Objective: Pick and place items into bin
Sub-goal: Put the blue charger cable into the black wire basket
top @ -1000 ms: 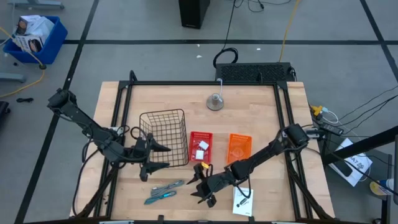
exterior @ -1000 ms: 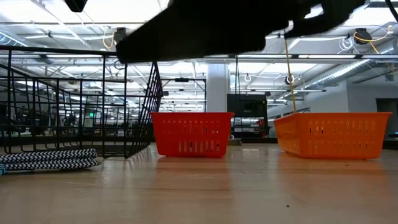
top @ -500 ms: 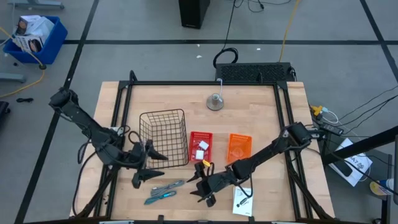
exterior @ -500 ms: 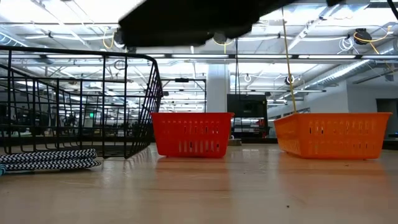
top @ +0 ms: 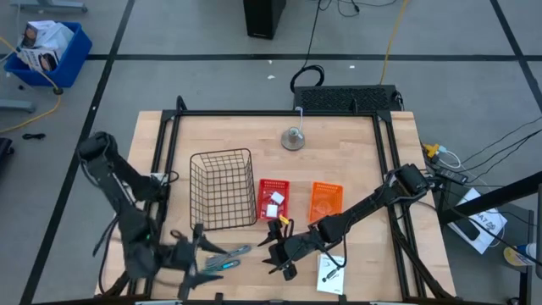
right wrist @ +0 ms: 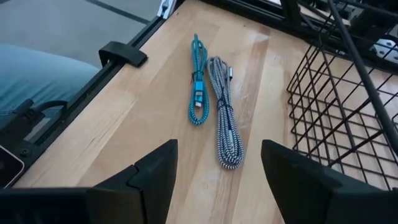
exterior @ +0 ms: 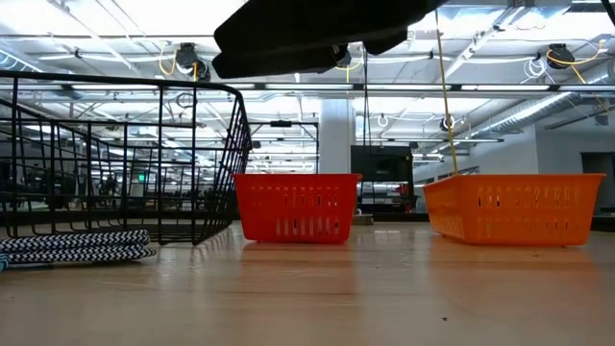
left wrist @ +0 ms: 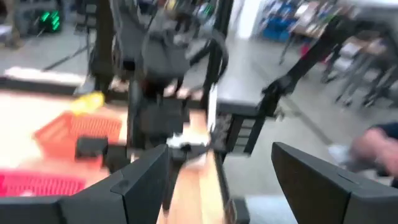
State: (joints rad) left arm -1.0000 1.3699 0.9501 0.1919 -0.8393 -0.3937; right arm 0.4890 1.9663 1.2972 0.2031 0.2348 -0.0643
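Two coiled braided cables lie side by side on the wood near the table's near edge, one blue (right wrist: 198, 87) and one grey (right wrist: 224, 121); they also show in the high view (top: 223, 257) and the low view (exterior: 72, 246). A flat white packet (top: 330, 273) with black marks lies to their right. A small white block (top: 273, 203) sits in the red bin (top: 273, 188). My left gripper (top: 198, 258) stands open just left of the cables, pointing toward the table's right. My right gripper (top: 268, 249) hangs open to their right, facing them (right wrist: 214, 168).
A black wire basket (top: 223, 188) stands behind the cables, with the red bin and an orange bin (top: 326, 199) to its right. A round metal thing (top: 293, 139) sits at the far middle. Black frame rails (top: 161, 182) run along the table's sides.
My left gripper has swung from beside the wire basket's near side toward the table's near edge and turned toward the cables, staying open. The cables, packet and bins lie as before.
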